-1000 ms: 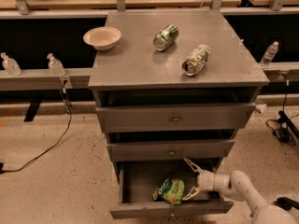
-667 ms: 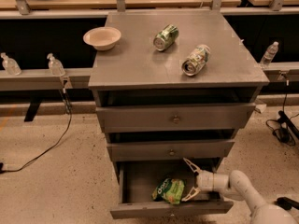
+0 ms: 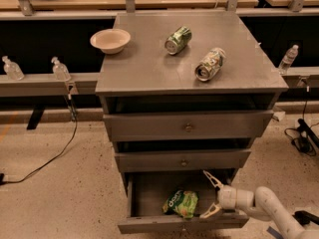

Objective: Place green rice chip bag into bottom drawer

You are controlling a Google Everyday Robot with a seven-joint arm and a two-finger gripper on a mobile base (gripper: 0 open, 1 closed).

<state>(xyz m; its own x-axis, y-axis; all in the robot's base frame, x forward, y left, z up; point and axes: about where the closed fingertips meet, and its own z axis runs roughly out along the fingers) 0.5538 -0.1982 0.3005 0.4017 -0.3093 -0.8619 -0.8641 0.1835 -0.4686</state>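
Green rice chip bag (image 3: pixel 182 203) lying flat on the floor of the open bottom drawer (image 3: pixel 149 192), unheld; gripper (image 3: pixel 204 194) inside the drawer, jaws spread wide, bag just beyond them toward the drawer's middle

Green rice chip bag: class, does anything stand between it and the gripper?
Nothing visible. The green rice chip bag lies in the open bottom drawer; the gripper sits just beside it, fingers open.

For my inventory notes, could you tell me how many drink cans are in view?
2, both lying on the cabinet top: one can near the middle, the other toward the front right. The pincer is open over the bottom drawer, beside the green rice chip bag.
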